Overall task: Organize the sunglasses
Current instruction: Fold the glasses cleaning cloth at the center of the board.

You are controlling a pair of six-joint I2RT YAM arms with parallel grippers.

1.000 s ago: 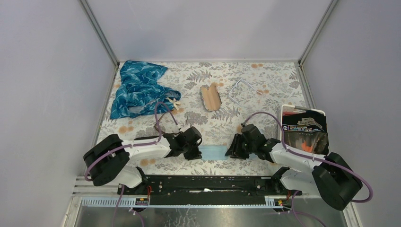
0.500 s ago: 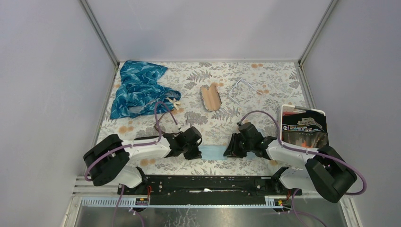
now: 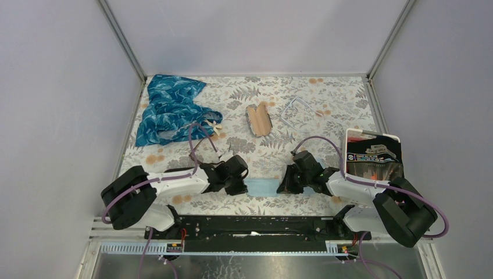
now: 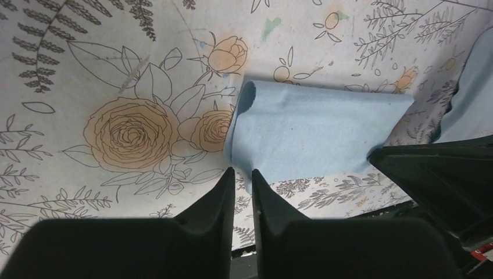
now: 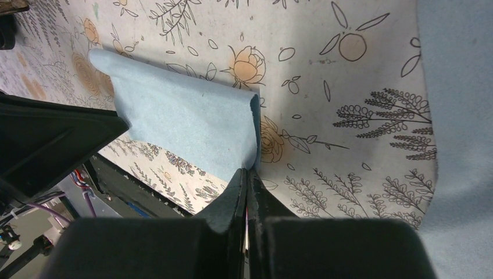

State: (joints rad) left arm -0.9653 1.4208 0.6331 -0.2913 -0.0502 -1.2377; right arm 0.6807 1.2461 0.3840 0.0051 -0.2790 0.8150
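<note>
Low and inward, right gripper tight on a corner of the blue cloth, left gripper slightly agape.

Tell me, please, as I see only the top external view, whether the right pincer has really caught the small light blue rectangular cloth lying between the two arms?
Observer: Yes. The right wrist view shows the right pincer shut on the curled-up edge of the light blue rectangular cloth.
Operator: Thank you. Is the left pincer gripping the other end?
Observer: It seems not. In the left wrist view the left pincer stands a sliver open, with the cloth's edge just at its tips.
Operator: Does the cloth lie flat there?
Observer: Mostly, but one corner beyond those tips curls up off the floral table cover.
</note>
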